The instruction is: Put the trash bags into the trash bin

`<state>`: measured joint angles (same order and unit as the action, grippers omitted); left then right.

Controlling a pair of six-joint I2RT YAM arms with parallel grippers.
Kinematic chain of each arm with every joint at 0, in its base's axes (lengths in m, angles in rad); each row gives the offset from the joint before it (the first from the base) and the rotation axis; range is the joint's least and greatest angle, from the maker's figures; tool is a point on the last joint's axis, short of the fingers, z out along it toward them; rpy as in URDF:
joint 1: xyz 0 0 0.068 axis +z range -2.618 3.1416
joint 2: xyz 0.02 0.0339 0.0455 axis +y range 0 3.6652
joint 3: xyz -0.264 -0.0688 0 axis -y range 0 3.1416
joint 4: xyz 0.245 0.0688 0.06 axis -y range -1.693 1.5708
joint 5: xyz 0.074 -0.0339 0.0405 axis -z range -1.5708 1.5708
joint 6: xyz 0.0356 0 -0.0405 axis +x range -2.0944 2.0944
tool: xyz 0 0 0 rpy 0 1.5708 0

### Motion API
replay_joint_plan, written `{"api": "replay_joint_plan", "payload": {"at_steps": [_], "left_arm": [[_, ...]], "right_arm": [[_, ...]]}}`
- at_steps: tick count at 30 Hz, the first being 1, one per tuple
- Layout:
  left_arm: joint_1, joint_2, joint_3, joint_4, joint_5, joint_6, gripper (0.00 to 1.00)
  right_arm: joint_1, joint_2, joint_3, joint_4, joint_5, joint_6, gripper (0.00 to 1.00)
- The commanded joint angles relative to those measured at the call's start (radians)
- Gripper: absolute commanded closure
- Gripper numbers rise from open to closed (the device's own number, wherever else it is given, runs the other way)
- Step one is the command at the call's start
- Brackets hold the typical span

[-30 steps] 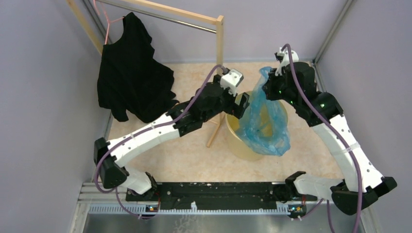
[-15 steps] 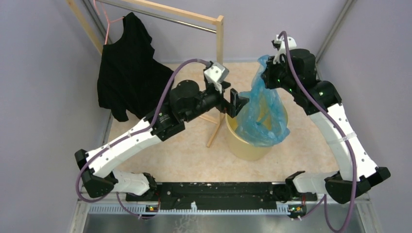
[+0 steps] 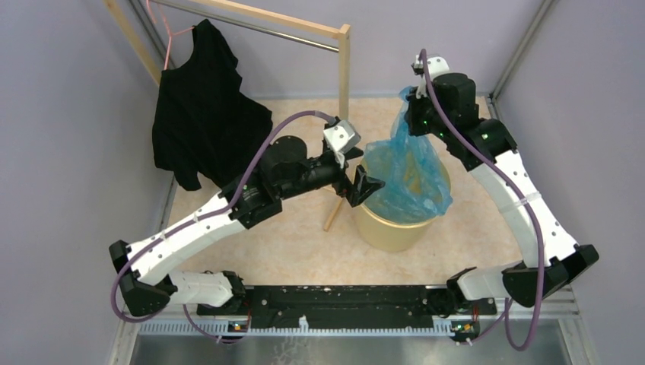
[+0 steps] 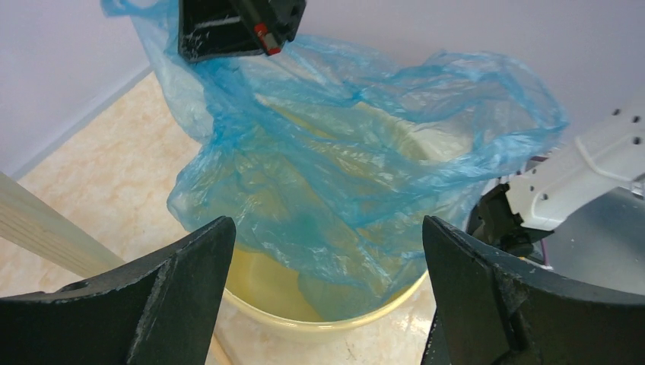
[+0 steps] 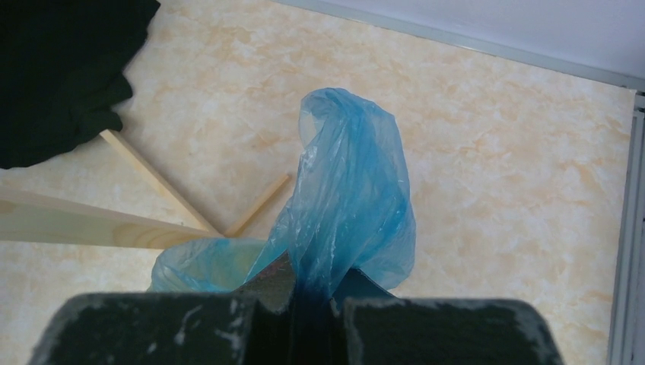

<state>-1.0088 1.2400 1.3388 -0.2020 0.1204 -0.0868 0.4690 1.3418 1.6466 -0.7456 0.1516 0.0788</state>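
Observation:
A thin blue trash bag (image 3: pixel 407 171) hangs into the round pale yellow trash bin (image 3: pixel 392 228). Its lower part lies inside the bin and its top is held up above the far rim. My right gripper (image 3: pixel 413 120) is shut on the bag's top edge; the pinched film shows in the right wrist view (image 5: pixel 346 205). My left gripper (image 3: pixel 363 186) is open and empty, level with the bin's left rim, just left of the bag. In the left wrist view the bag (image 4: pixel 342 175) and bin rim (image 4: pixel 319 323) lie between and beyond my open fingers.
A wooden rack post (image 3: pixel 344 91) stands just left of the bin, with its foot braces (image 3: pixel 332 217) on the floor. A black garment (image 3: pixel 201 114) hangs on a pink hanger at the back left. Grey walls close in on both sides.
My left gripper has drawn back and up beside the bin. My right gripper has moved a little toward the bin's far side with the bag top.

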Motion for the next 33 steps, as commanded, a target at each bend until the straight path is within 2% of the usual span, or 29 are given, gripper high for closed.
{"api": "replay_joint_plan", "payload": {"at_steps": [1, 7, 9, 11, 17, 21, 23, 25, 30, 33], "left_arm": [[-0.001, -0.08, -0.014, 0.012, 0.099, 0.041, 0.01], [-0.001, -0.123, -0.102, 0.034, 0.206, -0.057, 0.01], [-0.005, -0.121, -0.141, 0.094, 0.3, -0.103, 0.01], [-0.04, -0.094, -0.156, 0.149, 0.326, -0.126, 0.01], [-0.146, 0.07, -0.063, 0.173, 0.162, -0.094, 0.01], [-0.155, 0.206, 0.011, 0.127, -0.082, -0.092, 0.04], [-0.153, 0.262, 0.05, 0.086, -0.253, -0.122, 0.04], [-0.148, 0.288, 0.059, 0.081, -0.332, -0.146, 0.04], [-0.137, 0.312, 0.076, 0.054, -0.25, -0.137, 0.02], [-0.14, 0.245, 0.035, 0.038, -0.151, -0.089, 0.01]], "right_arm": [[-0.007, -0.048, -0.017, 0.05, -0.03, 0.007, 1.0], [-0.007, -0.062, -0.039, 0.081, -0.067, 0.023, 1.0], [-0.008, -0.06, -0.038, 0.08, -0.075, 0.029, 1.0], [-0.007, -0.06, -0.036, 0.075, -0.084, 0.036, 1.0], [-0.007, -0.102, -0.072, 0.071, -0.123, 0.073, 1.0], [-0.007, -0.133, -0.091, 0.074, -0.141, 0.087, 1.0], [-0.008, -0.144, -0.099, 0.085, -0.148, 0.092, 1.0], [-0.007, -0.149, -0.115, 0.097, -0.147, 0.096, 1.0], [-0.007, -0.154, -0.175, 0.131, -0.191, 0.113, 1.0], [-0.008, -0.171, -0.208, 0.163, -0.215, 0.13, 1.0]]}}
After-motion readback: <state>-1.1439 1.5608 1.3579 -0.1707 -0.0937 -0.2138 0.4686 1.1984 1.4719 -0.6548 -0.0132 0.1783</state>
